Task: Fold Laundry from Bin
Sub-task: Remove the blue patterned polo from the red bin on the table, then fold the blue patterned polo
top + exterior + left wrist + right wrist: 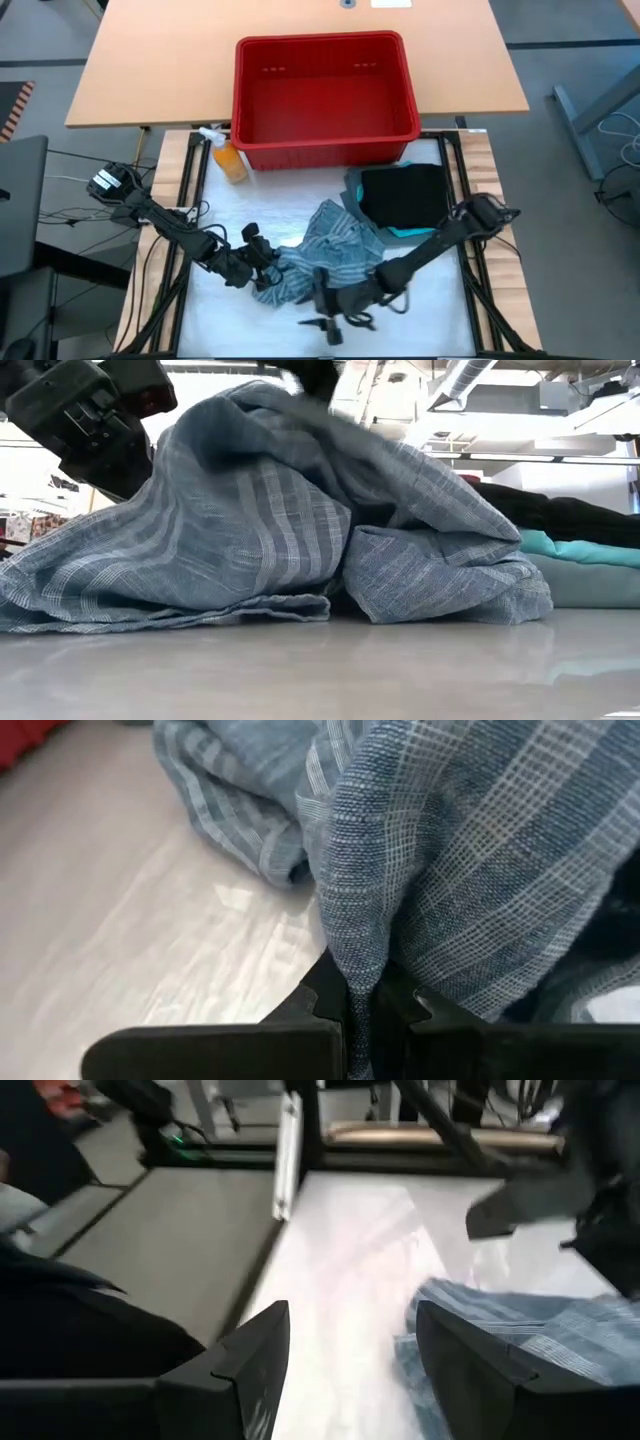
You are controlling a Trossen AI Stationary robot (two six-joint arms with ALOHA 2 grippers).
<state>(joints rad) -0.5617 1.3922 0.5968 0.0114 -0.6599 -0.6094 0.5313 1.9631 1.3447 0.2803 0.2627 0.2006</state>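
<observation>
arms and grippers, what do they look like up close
Both arms are dark, near-black jointed links with thin black cables along them. The left arm has a white tag near its base. The left gripper has flat matte black fingers with notched tips. The right gripper has broader, angular, wedge-shaped black fingers.

An orange spray bottle [228, 160] lies on the table [160, 80].

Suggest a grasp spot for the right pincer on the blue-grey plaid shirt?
The left pincer already pinches one edge of the blue-grey plaid shirt. The right pincer is open over bare table, so probably take the loose hem lying flat nearest it, coming in low from the table's front edge.
</observation>
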